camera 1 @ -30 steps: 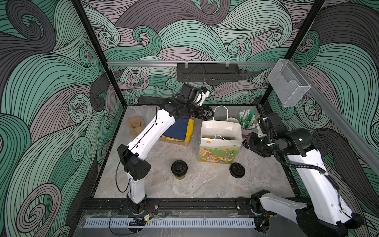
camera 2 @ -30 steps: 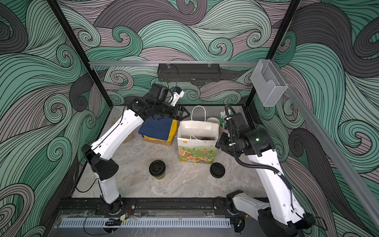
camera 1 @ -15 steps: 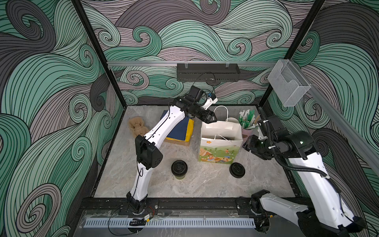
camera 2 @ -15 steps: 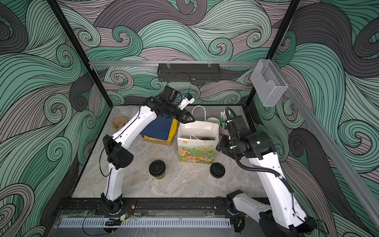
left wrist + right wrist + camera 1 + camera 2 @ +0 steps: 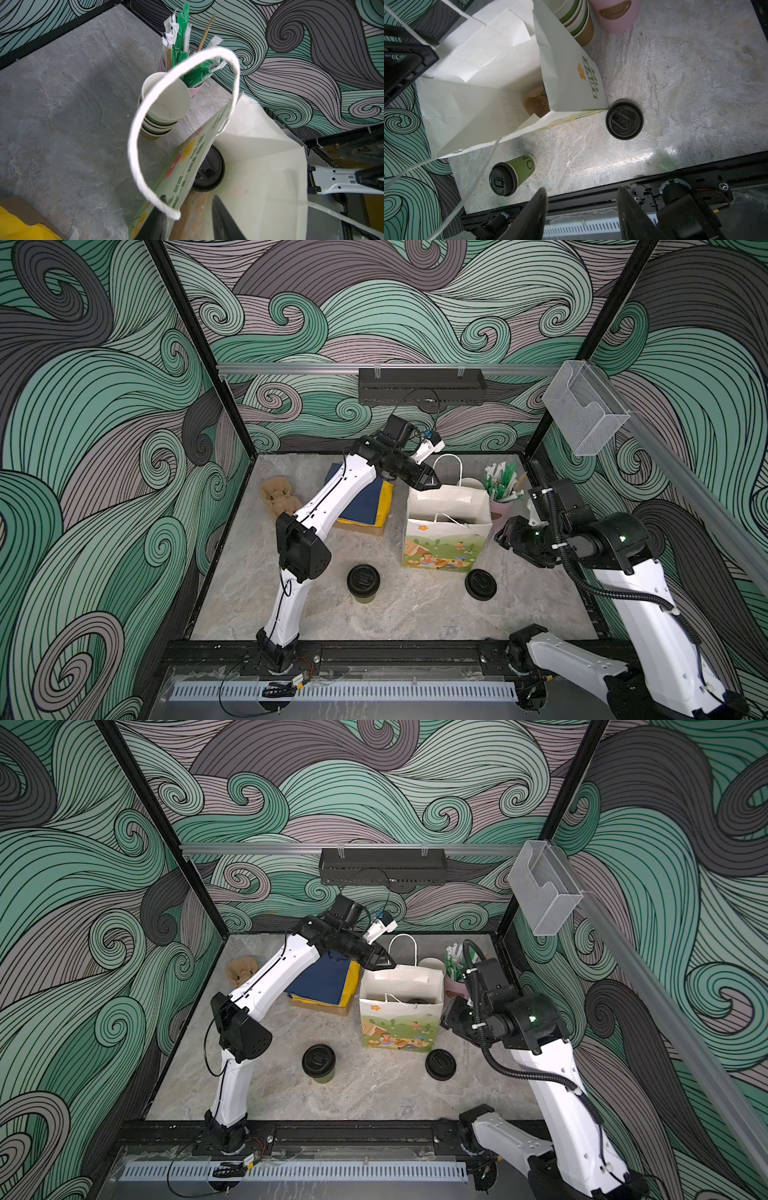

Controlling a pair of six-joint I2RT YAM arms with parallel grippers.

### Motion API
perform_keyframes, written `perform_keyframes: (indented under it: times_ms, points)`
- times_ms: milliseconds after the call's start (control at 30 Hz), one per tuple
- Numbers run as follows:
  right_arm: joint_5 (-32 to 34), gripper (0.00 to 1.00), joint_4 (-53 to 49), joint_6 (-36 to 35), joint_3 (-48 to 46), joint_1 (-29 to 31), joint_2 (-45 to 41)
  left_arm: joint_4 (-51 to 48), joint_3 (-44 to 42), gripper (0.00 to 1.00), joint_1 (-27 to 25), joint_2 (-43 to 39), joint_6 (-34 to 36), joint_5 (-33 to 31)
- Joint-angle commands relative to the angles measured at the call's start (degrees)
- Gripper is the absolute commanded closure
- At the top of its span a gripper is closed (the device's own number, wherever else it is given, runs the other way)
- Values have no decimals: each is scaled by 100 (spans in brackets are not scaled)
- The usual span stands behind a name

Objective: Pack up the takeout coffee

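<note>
bag (image 5: 444, 547): white, green cartoon print
cup (image 5: 363, 583): olive side, black lid
bench (image 5: 395, 614): grey marbled
walls (image 5: 83, 406): teal-grey swirls

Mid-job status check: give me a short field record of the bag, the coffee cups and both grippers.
bag: paper bag upright mid-table, mouth open
cup on table: lidded cup upright, front-left of the bag, untouched
inside bag: sip lid visible; its cup hidden
lone lid: flat black lid by the bag's front-right corner, no cup seen under it
left gripper: fingers apart, straddling the bag's back wall by the handle
right gripper: open, empty, right of the bag
</note>
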Motion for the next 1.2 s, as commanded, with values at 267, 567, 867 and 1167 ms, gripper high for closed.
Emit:
perform_keyframes:
  times_ms: [267,567,867,1167]
  points:
    - [32,44,-99,194,51,-31,-72,-130,-49,75,70,137,103,10]
    - [32,44,-66,251,174,-34,-7,-48,-187,100,98,42,-48,72]
    - [55,44,-71,375,403,-34,110,534,-875,100,113,-585,-1102,-372]
    - [-253,43,98,183,435,-31,336,2444,-3290,100,104,-2058,-3344,-1594]
